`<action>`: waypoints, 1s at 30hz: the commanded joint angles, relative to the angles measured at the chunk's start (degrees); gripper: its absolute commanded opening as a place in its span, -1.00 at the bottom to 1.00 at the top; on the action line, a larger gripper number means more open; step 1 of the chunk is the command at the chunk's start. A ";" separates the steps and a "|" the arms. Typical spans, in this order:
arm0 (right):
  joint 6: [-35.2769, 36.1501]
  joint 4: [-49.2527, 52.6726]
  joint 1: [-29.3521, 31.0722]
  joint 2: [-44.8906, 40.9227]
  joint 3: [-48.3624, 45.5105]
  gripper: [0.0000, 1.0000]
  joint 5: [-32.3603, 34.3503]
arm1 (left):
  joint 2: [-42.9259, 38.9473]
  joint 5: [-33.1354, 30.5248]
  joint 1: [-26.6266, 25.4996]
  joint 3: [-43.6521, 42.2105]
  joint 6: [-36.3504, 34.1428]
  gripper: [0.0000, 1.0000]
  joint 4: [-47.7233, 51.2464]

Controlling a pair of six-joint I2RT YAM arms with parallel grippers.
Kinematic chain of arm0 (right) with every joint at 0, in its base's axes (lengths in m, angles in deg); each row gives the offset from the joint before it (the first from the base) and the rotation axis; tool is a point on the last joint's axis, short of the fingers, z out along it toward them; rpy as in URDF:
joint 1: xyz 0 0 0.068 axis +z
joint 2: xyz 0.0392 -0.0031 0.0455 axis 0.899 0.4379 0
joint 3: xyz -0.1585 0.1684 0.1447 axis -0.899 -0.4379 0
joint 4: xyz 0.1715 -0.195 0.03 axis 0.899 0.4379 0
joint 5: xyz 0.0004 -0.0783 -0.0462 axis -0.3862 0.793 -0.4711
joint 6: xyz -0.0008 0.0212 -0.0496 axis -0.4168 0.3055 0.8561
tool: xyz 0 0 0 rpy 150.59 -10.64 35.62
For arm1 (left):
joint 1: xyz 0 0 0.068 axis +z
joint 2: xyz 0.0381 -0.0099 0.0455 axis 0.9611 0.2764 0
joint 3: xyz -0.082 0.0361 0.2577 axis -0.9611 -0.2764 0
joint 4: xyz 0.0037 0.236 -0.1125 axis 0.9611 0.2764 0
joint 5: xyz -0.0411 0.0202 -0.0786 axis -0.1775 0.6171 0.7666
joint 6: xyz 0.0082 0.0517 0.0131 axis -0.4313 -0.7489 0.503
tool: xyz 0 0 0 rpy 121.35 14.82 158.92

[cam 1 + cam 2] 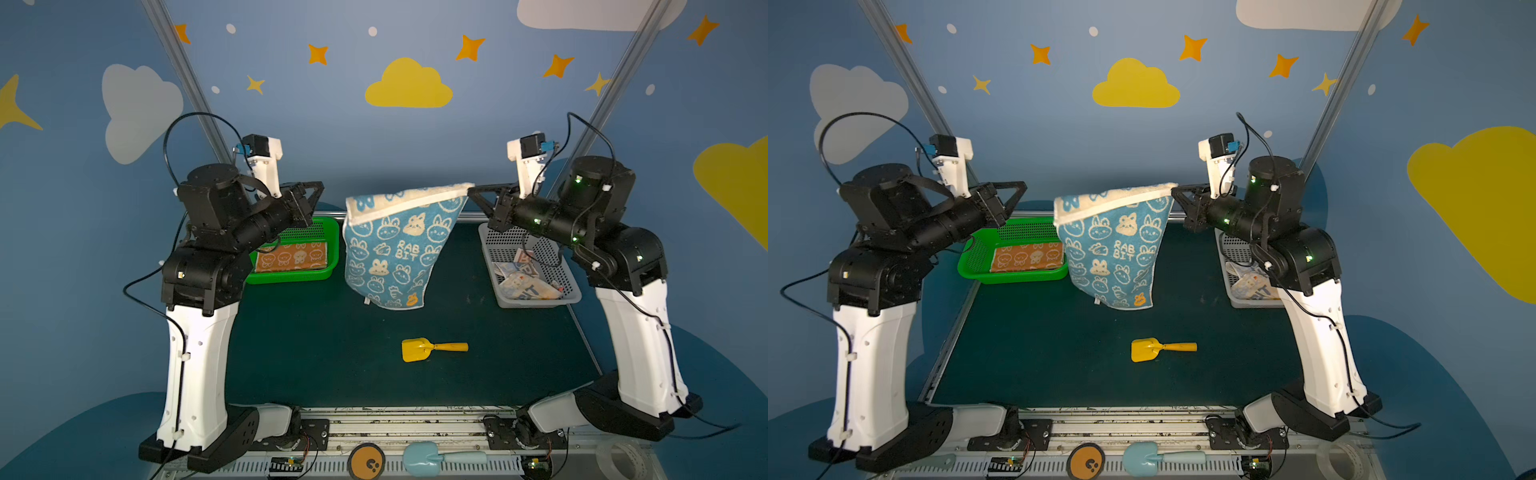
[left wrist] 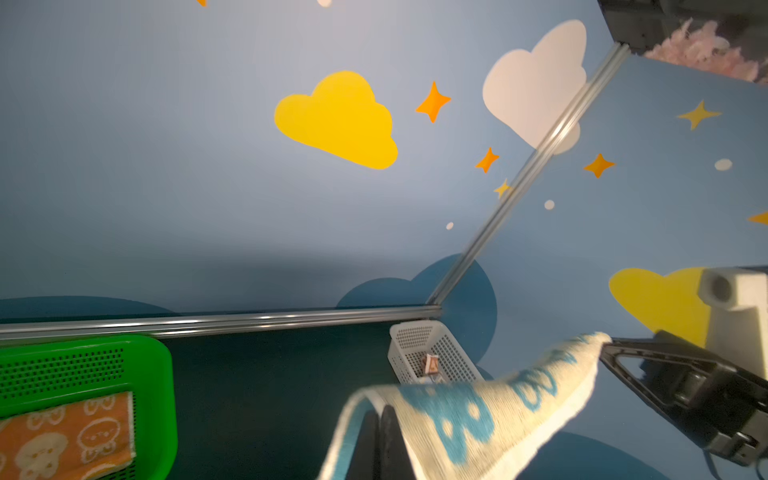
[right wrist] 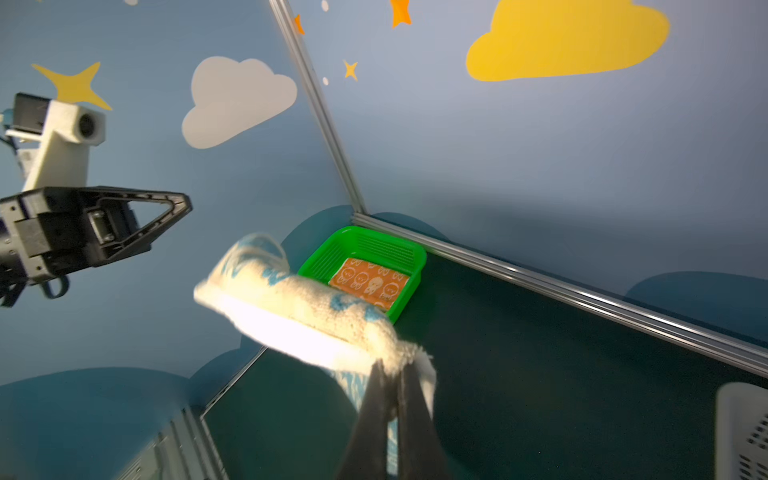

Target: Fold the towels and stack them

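Blue terry towel w/ cream rabbit faces (image 1: 390,249) hangs over dark counter (image 1: 316,353), top edge running L-R. Right gripper (image 1: 470,191) clamps its right top corner; left gripper (image 1: 321,185), closed & empty, sits just beside the free left corner, best placed to take it.

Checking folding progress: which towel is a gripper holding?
The blue rabbit towel, hanging from the right gripper; the orange towel lies in the green basket, the lettered towel in the grey basket.
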 commanded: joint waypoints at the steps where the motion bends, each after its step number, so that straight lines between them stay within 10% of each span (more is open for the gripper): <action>1: 0.22 0.19 -0.90 3.05 1.04 -1.00 4.67 | 3.54 -2.60 0.31 -2.06 1.50 -0.94 -1.28; 14: -1.94 2.72 -4.30 20.51 5.75 -1.00 1.67 | 16.27 2.91 -3.62 -11.53 4.36 -0.93 -11.63; 30: -3.36 1.72 -3.95 22.85 6.47 -1.00 -0.38 | 21.61 1.30 -13.86 -30.09 1.40 0.44 -32.60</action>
